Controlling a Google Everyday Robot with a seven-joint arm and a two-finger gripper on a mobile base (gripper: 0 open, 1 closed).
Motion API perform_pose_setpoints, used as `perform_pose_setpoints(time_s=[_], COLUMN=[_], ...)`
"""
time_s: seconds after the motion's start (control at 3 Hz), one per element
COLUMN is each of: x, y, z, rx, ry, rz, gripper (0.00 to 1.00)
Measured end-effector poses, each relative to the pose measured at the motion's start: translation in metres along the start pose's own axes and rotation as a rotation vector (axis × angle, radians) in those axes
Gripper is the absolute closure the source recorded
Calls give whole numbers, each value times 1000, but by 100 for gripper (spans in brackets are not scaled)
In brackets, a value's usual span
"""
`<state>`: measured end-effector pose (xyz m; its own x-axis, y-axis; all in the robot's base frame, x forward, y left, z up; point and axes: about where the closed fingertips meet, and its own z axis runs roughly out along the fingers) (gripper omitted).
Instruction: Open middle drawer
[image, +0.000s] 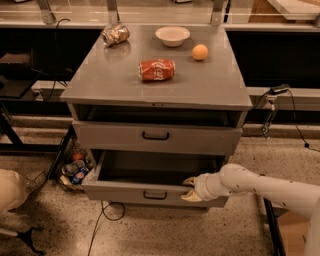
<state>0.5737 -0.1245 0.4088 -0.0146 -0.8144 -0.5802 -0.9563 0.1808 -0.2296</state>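
Observation:
The grey cabinet (200, 90) shows two drawer fronts. The upper, taller front (110, 136) has the larger black handle (155, 135) and an open gap above it. Below it, the middle drawer (115, 189) stands pulled well out, its dark inside showing, with a small black loop handle (155, 195) at the centre of its front. My gripper (190, 189), on a white arm coming in from the right, is at the right part of this drawer's front. Its two yellowish fingers are apart, one at the front's top rim, one on the face.
On the cabinet top lie a red cola can (157, 70), a crumpled metal can (115, 35), a white bowl (172, 35) and an orange (200, 52). Clutter and cables (75, 170) sit on the floor at the cabinet's left. A dark rail (272, 230) runs along the floor at right.

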Motion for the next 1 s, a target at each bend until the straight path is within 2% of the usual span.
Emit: perform_pose_setpoints(time_s=[1.0], x=[1], y=[10], z=[-2], rx=[8], ry=[6], rz=[16], gripper=[100])
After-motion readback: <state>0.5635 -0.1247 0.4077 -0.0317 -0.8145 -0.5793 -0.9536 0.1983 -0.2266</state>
